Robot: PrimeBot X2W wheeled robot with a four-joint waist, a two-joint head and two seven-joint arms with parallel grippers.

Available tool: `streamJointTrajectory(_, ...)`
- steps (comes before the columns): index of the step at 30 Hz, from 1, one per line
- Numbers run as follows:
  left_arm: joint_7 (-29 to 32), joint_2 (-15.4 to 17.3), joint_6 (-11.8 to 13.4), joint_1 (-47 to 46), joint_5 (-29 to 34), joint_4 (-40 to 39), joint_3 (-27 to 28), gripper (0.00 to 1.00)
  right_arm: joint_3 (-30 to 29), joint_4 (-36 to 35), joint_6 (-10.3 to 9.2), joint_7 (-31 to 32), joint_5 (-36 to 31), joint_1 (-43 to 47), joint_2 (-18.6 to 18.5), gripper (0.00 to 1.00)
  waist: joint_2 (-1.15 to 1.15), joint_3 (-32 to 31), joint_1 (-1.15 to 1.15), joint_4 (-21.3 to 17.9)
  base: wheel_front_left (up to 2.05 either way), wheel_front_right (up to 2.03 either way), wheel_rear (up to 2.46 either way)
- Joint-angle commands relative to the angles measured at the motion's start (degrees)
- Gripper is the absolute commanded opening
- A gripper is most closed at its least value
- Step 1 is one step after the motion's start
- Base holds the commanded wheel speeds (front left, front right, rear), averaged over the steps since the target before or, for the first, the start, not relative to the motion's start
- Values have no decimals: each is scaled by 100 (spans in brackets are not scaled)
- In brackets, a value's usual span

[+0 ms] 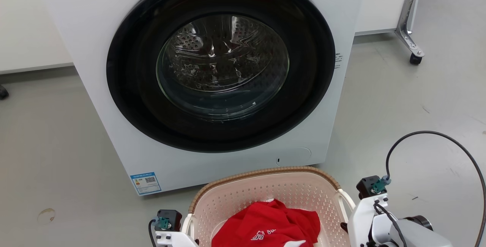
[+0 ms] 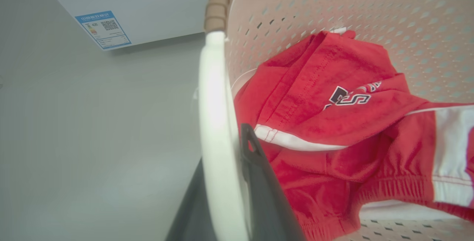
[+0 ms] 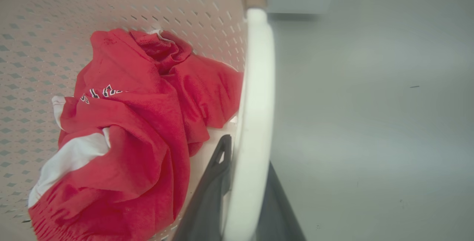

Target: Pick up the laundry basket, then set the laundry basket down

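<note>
The basket (image 1: pixel 265 192), low in front of the robot and just before the washer (image 1: pixel 95 68), looks stiff, light plastic holding only a red shirt (image 1: pixel 265 224). It would likely tip if raised unevenly. Its white handles (image 2: pixel 213 96) suit gripping: left end effector (image 2: pixel 222 181) and right end effector (image 3: pixel 248 181) each clamp one. The washer blocks forward travel.

We see bright, even light, reflections streaking the round glass washer door (image 1: pixel 222 65), the white plastic loop handle (image 2: pixel 216 122) blurred.

I saw a white front-loading washing machine (image 1: pixel 212 76) on grey floor (image 1: pixel 398 118); a castered metal leg (image 1: pixel 408 10) stood right of it.
</note>
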Motion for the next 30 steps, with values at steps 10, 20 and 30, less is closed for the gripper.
streamJointTrajectory(10, -13, 187, -135, -175, 8, 23, -14, 0, -9, -9, 30, -84, 124, -286, -160, 0, 0, 58, 0, 5, 0, 0, 0)
streamJointTrajectory(20, -69, 174, -77, -251, 11, 32, -41, 0, 6, -15, 30, -225, 120, -320, -160, 0, 0, 267, 0, -13, 0, 0, 0)
streamJointTrajectory(30, -464, 188, 304, -429, 115, 40, -79, 0, 13, 41, 30, -943, 28, -322, -185, 0, 0, 945, 0, 1, 0, 0, 0)
